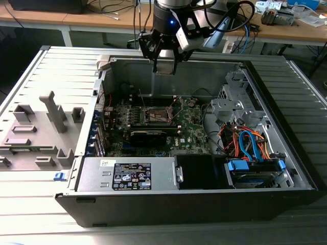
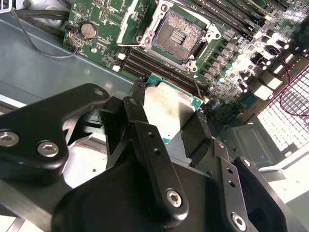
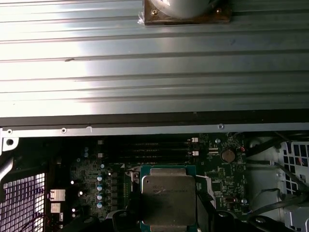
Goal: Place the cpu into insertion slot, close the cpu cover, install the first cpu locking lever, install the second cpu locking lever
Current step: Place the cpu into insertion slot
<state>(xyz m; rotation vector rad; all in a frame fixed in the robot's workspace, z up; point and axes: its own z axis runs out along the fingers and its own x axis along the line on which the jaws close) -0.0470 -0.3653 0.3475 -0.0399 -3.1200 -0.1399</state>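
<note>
Hovering above the open case (image 1: 179, 205) on a ribbed grey table (image 1: 36, 219), desks (image 1: 76, 21) behind, the pincer (image 2: 171, 104) clamps the cpu (image 3: 169, 199).

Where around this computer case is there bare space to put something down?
The ribbed table is bare on the exterior view's right of the case, and along its near side. The exterior view's left holds a grey fixture; inside, cables crowd the drive cage.
</note>
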